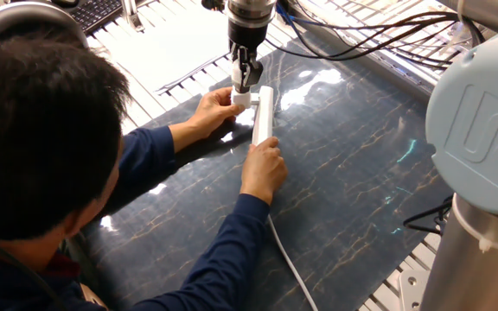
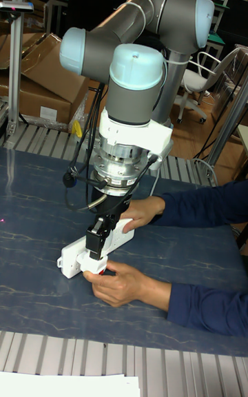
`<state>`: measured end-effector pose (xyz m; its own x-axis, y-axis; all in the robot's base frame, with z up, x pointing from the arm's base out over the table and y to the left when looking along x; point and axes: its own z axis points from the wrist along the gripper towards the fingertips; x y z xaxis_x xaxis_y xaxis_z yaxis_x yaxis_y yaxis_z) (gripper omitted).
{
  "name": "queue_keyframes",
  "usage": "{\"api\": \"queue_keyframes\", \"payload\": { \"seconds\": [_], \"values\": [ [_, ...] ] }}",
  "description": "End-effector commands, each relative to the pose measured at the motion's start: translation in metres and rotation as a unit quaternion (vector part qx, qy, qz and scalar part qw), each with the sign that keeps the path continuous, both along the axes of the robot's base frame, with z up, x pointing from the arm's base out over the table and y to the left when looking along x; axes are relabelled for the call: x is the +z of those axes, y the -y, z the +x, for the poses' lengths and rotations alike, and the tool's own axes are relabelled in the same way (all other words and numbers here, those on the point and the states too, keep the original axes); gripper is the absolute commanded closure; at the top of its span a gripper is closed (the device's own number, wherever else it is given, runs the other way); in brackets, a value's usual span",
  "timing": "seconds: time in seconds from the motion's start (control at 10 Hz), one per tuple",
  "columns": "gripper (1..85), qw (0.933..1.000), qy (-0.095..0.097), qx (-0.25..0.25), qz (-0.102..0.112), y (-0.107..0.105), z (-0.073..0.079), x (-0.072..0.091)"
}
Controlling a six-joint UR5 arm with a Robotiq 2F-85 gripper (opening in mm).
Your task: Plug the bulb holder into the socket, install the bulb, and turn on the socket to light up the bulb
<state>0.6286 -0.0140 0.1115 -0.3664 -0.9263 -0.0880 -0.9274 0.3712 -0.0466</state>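
The socket (image 1: 263, 114) is a long white strip on the dark table, and its cord (image 1: 290, 264) trails toward the near edge. A person's right hand (image 1: 264, 169) presses on its near end. My gripper (image 1: 243, 86) comes straight down at the strip's far left side, shut on a small white block that looks like the bulb holder (image 1: 242, 99). The person's left hand (image 1: 212, 111) cups that block. In the tall fixed view my gripper (image 2: 96, 251) stands over the socket (image 2: 71, 256) between both hands. The bulb is not in view.
The person's head (image 1: 37, 130) and arms fill the left foreground. My arm's grey-blue joint (image 1: 478, 130) blocks the right side. Black cables (image 1: 361, 34) run along the table's far edge. A metal roller frame (image 1: 175, 82) borders the mat on the left.
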Motion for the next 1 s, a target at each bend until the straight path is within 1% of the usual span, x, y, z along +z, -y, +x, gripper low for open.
{"api": "queue_keyframes", "payload": {
  "seconds": [0.0, 0.1, 0.2, 0.3, 0.4, 0.5, 0.6, 0.7, 0.8, 0.9],
  "values": [
    [49.7, 0.9999, -0.003, -0.008, 0.009, -0.0012, -0.0005, 0.0004],
    [65.3, 0.9999, -0.004, -0.011, 0.009, 0.0000, 0.0001, -0.0001],
    [84.3, 0.9998, -0.004, -0.020, 0.009, 0.0008, 0.0008, -0.0004],
    [84.7, 0.9993, -0.011, -0.035, 0.007, 0.0013, -0.0006, -0.0003],
    [84.7, 0.9984, -0.014, -0.055, -0.001, 0.0049, 0.0004, 0.0009],
    [84.7, 0.9961, -0.022, -0.085, -0.002, 0.0063, -0.0024, 0.0014],
    [84.7, 0.9928, -0.028, -0.116, 0.008, 0.0028, -0.0037, 0.0012],
    [84.7, 0.9862, -0.037, -0.160, 0.017, 0.0000, -0.0058, -0.0001],
    [84.7, 0.9809, -0.041, -0.189, 0.018, 0.0000, -0.0065, -0.0012],
    [84.7, 0.9728, -0.049, -0.226, 0.019, -0.0005, -0.0090, -0.0015]
  ]
}}
